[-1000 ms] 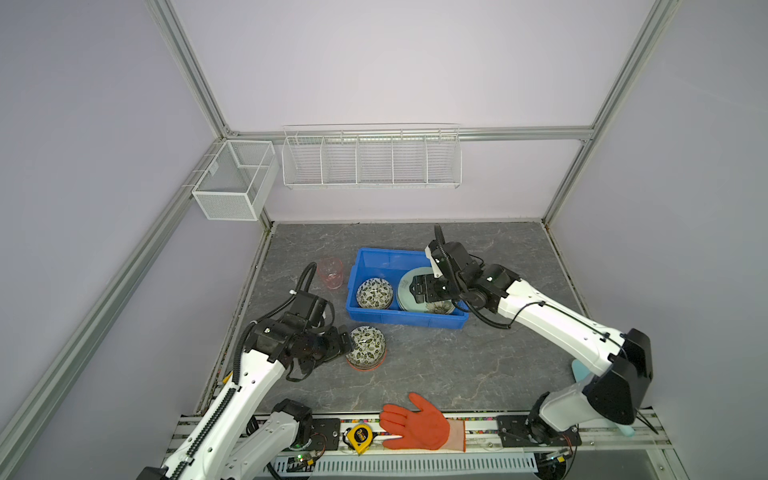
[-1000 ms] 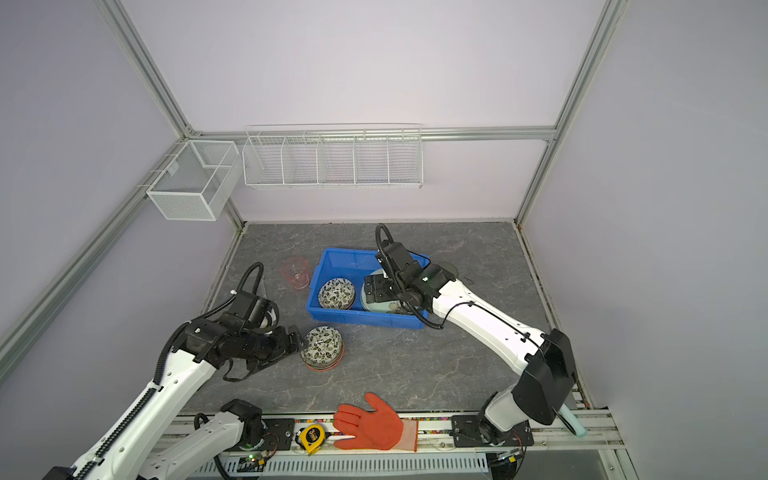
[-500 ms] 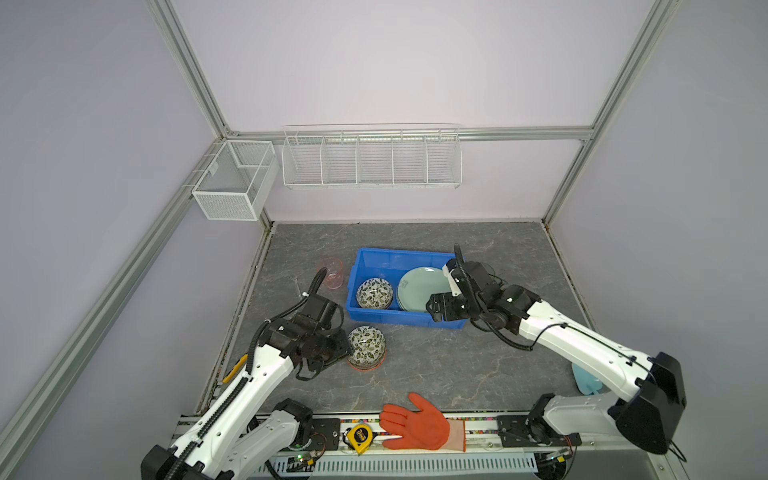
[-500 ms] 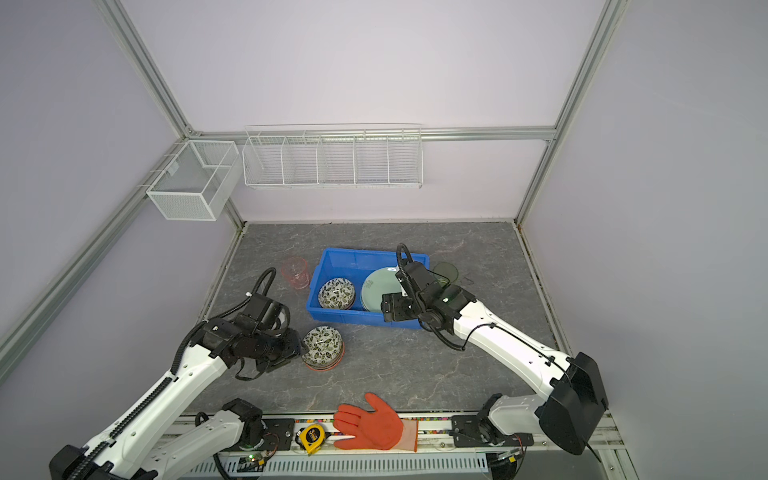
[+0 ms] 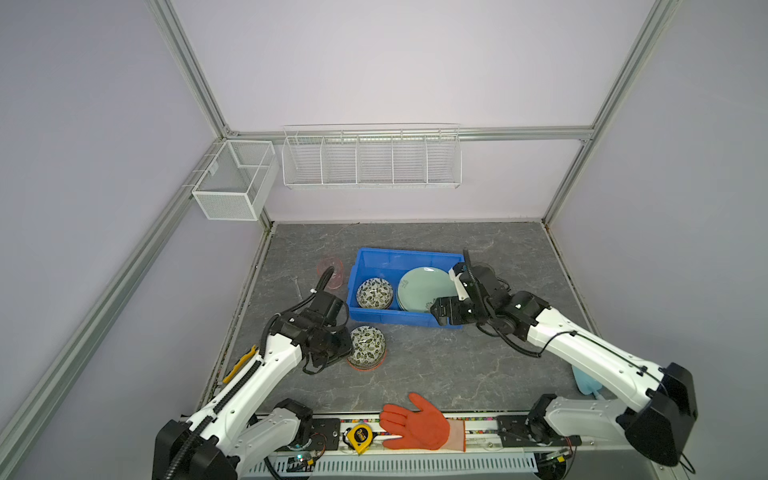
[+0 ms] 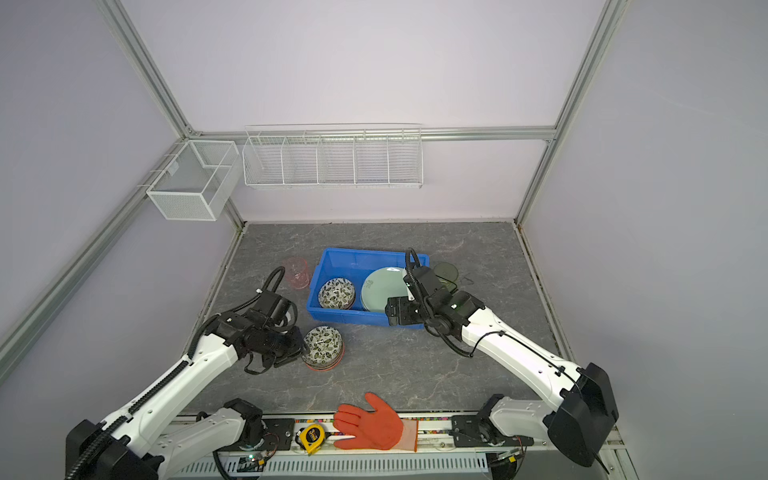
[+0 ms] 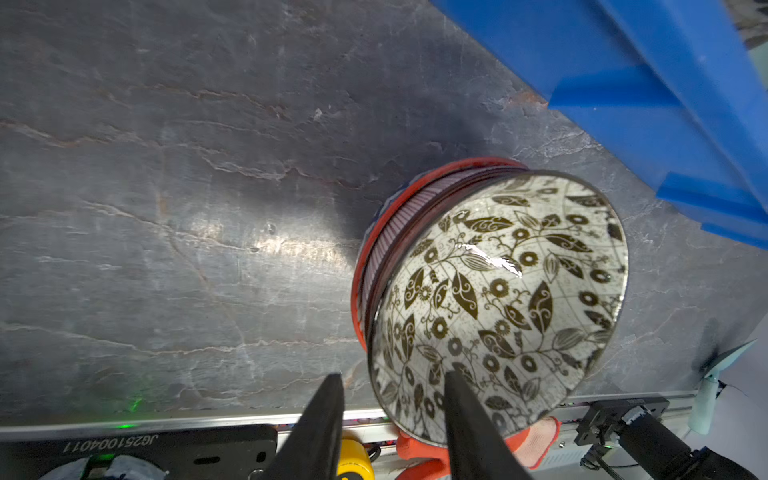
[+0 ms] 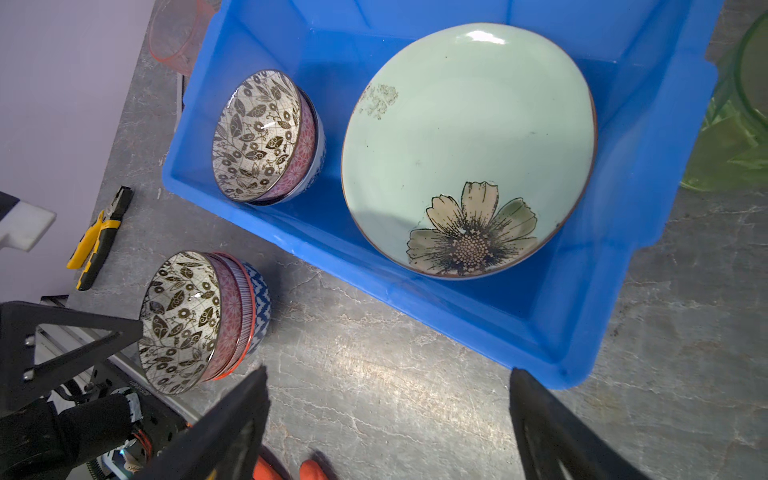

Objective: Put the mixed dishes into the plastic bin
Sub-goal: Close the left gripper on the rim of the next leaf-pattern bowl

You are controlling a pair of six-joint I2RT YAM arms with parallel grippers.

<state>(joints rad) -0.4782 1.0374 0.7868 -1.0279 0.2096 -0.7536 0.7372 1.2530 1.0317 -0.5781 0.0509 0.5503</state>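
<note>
Two bowl stacks to log. The inner stack (image 5: 375, 293) sits in the blue bin (image 5: 395, 323) beside the mint plate (image 5: 419, 286). The outer stack (image 5: 368, 348), a leaf-print bowl on top, stands on the table (image 5: 457, 365) just outside the bin's near wall, close to it but apart.

Left gripper (image 7: 392, 376) is at the outer stack. The jaws are roughly half closed and astride the top bowl's rim: one finger (image 7: 457, 407) is inside the bowl, its mate outside the wall. A sliver of table shows between the outer finger and the bowl, so I judge no pinch is made yet.

Right gripper (image 8: 388, 374) hangs over the bin's near right corner, jaws spread wide, holding nothing.

What counts: the rim lies between the left fingers, and the bin lies just beyond the stack, a little to the right. The stack is round, so it has no long axis to line up. The left arm is plainly nearer. The likely next move is to close. Whether the top bowl comes alone, I cannot say.

Pink cup (image 5: 331, 272) and green cup (image 6: 446, 272) stand outside the bin.
</note>
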